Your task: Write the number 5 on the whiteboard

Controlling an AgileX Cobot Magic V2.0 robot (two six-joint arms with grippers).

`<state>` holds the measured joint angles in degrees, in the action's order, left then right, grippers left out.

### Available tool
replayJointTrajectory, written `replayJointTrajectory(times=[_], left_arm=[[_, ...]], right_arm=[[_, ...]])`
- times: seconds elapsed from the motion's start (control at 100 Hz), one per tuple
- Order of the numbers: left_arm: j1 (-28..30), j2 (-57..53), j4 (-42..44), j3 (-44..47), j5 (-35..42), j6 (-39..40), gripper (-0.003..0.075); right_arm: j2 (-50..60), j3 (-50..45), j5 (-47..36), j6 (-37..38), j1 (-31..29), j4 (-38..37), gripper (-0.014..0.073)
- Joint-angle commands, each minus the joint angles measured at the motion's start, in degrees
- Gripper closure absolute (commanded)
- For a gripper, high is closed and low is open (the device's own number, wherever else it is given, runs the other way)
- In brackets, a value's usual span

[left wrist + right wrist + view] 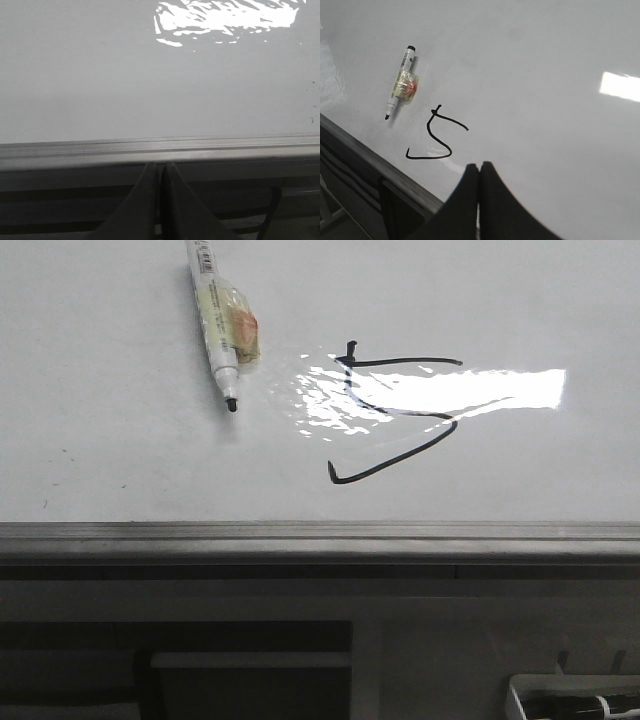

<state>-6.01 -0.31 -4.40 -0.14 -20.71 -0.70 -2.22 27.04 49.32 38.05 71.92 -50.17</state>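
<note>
Since the 5 (395, 420) already stood complete on the whiteboard (120, 460), with its short upright, top bar and angular lower hook all joined, I judged the writing step finished and only the wrap-up left. From the front view the digit sat right of the board's centre, partly under a bright glare patch, and the marker (222, 325) lay flat up and to its left, uncapped, tip pointing toward the near rail (320, 535), apart from the strokes. A yellowish wrap with an orange patch ringed the marker's barrel. My right end effector (479, 172) hung raised and well back from the 5, fingers pressed together and holding nothing. My left end effector (161, 172) was likewise closed and empty, hovering at the rail with blank board beyond it. No arm showed in the front view, so I took both to be pulled back off the writing area. Were I to move next, I reckoned it would call for little: draw both arms clear without sweeping the right fingers across the wet ink, and leave the marker where it lay, since its bare tip could smear the board if nudged. A small bin (575, 695) sat below the tabletop at right.
</note>
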Motion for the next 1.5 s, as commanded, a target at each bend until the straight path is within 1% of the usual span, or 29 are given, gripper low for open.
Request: replayJointTrajectory(times=[0.0, 0.52, 0.58, 0.63, 0.67, 0.71, 0.77, 0.82, 0.92, 1.05, 1.1, 1.16, 1.24, 1.32, 1.39, 1.44, 1.49], left_arm=[[0.0, -1.6, -0.9, -1.0, 3.7, 0.7, 0.0741], [0.0, -1.6, -0.9, -1.0, 3.7, 0.7, 0.0741], [0.0, -1.6, -0.9, -1.0, 3.7, 0.7, 0.0741], [0.0, -1.6, -0.9, -1.0, 3.7, 0.7, 0.0741], [0.0, -1.6, -0.9, -1.0, 3.7, 0.7, 0.0741], [0.0, -1.6, -0.9, -1.0, 3.7, 0.7, 0.0741], [0.0, -1.6, -0.9, -1.0, 3.7, 0.7, 0.0741], [0.0, -1.6, -0.9, -1.0, 3.7, 0.7, 0.0741], [0.0, -1.6, -0.9, -1.0, 3.7, 0.7, 0.0741], [0.0, -1.6, -0.9, -1.0, 3.7, 0.7, 0.0741], [0.0, -1.6, -0.9, -1.0, 3.7, 0.7, 0.0741], [0.0, -1.6, -0.9, -1.0, 3.7, 0.7, 0.0741], [0.0, -1.6, -0.9, -1.0, 3.7, 0.7, 0.0741], [0.0, -1.6, -0.9, -1.0, 3.7, 0.7, 0.0741], [0.0, -1.6, -0.9, -1.0, 3.7, 0.7, 0.0741], [0.0, -1.6, -0.9, -1.0, 3.7, 0.7, 0.0741], [0.0, -1.6, -0.9, -1.0, 3.7, 0.7, 0.0741]], right_arm=[[-1.0, 1.3, -3.1, -0.1, -0.3, -3.0, 0.0656], [-1.0, 0.7, -2.6, -0.1, -0.3, -3.0, 0.0656], [-1.0, -0.1, 2.3, -0.1, -0.3, -5.7, 0.0656], [-1.0, -1.5, 4.4, 0.0, -0.3, -9.0, 0.0656], [-1.0, -3.0, 2.7, 1.1, -0.5, -12.3, 0.0656], [-1.0, -4.7, -0.9, 3.4, -1.3, -16.2, 0.0656], [-1.0, -6.3, -4.9, 7.6, -3.0, -18.9, 0.0656], [-1.0, -6.9, -7.3, 7.8, -5.4, -18.0, 0.0656], [-1.0, -6.9, -9.8, 6.9, -10.7, -11.4, 0.0657], [-1.0, -6.9, -13.1, 0.8, -19.7, -6.5, 0.0657], [-1.0, -6.9, -14.6, -2.3, -24.6, -3.5, 0.0657], [-1.0, -7.2, -16.0, -5.7, -30.0, 1.7, 0.0657], [-1.0, -9.1, -18.1, -6.8, -38.3, 8.2, 0.0657], [-1.0, -13.1, -20.8, -7.0, -46.0, 15.3, 0.0657], [-1.0, -17.6, -25.5, -7.3, -52.8, 21.1, 0.0657], [-1.0, -21.1, -30.9, -9.0, -57.3, 25.1, 0.0660], [-1.0, -24.8, -38.1, -10.9, -61.4, 28.0, 0.0662]])
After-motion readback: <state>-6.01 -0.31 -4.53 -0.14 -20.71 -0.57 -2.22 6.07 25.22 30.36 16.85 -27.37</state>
